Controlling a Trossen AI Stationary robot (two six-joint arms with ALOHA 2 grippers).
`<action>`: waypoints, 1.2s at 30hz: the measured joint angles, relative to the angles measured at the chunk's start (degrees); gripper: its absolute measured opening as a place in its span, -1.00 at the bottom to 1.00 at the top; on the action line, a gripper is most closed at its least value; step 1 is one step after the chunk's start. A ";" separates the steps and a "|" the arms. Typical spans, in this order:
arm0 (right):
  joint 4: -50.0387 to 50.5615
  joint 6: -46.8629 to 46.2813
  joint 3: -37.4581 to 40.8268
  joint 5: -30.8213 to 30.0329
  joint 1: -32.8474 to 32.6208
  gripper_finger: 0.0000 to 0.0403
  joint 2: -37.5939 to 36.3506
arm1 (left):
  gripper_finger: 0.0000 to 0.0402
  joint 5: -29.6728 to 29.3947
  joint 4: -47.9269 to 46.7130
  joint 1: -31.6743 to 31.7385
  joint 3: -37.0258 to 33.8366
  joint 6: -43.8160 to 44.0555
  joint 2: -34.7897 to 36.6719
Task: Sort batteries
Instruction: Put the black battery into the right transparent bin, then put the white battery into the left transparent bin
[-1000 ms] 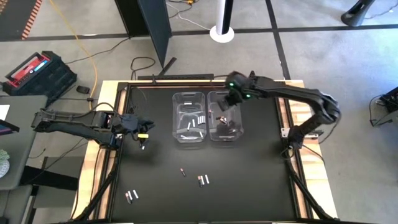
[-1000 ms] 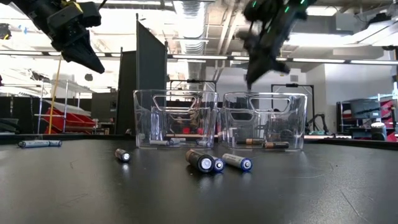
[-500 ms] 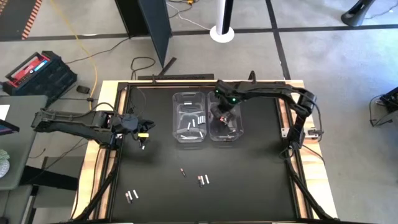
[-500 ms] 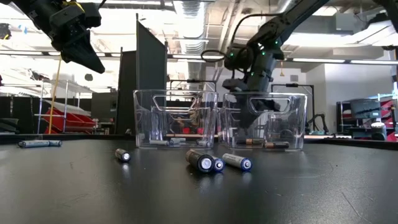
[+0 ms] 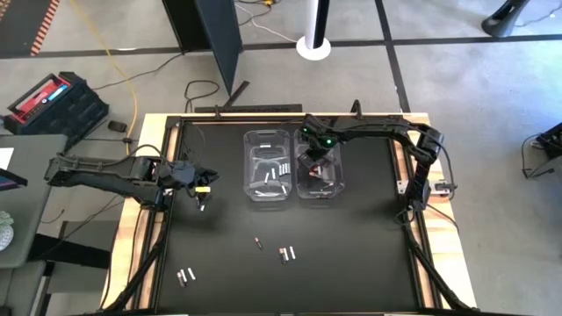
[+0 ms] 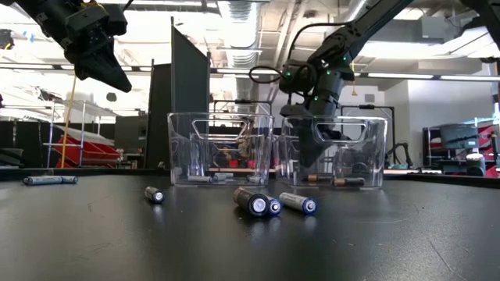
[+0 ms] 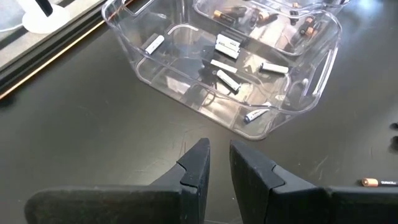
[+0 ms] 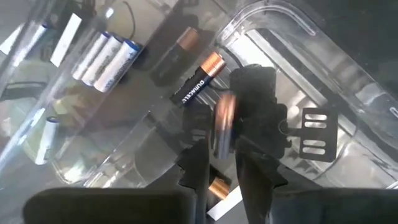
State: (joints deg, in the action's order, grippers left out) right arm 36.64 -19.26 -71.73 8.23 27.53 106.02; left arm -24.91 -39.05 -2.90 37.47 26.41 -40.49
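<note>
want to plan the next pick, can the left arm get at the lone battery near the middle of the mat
Probably yes: the left gripper hangs above bare mat, and nothing stands between it and the lone battery.
</note>
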 joint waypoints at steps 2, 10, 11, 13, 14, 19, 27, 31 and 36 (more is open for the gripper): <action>-0.02 0.04 -0.02 0.00 0.00 -0.43 0.00 | -0.72 0.00 0.00 0.00 0.00 0.02 0.00; 2.34 -0.14 -2.07 -0.04 0.37 -0.29 0.00 | -0.72 0.01 0.00 0.00 0.00 5.34 0.00; 3.13 -0.14 -2.97 -0.07 0.39 -0.28 0.00 | -0.72 0.02 -0.01 0.00 0.00 5.55 0.00; 5.15 -0.12 -5.30 -0.07 0.40 -0.28 0.00 | -0.72 0.00 0.00 0.00 0.00 5.59 0.00; 6.82 0.11 -6.70 -0.08 0.40 -0.28 0.00 | -0.72 -0.11 0.00 0.00 0.00 5.79 0.00; 17.10 0.73 -13.75 -0.57 0.39 -0.30 -0.33 | -0.64 -2.30 -0.14 0.00 0.00 8.17 0.00; 21.94 -5.82 -16.26 -1.48 -0.46 -0.32 -10.92 | -0.19 -5.78 -1.28 0.00 0.00 6.85 0.00; 26.14 -12.04 -16.26 -6.66 -2.98 -0.32 -19.14 | -0.09 -6.25 -2.35 0.00 0.00 4.19 0.00; 32.27 -23.94 -14.45 -15.33 -10.66 -0.32 -29.17 | -0.08 -5.52 -2.54 0.00 0.00 4.60 0.00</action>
State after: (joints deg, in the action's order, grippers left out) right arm 68.92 -43.20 -86.17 -7.10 16.87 76.85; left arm -30.43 -41.59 -2.90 37.47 31.01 -40.49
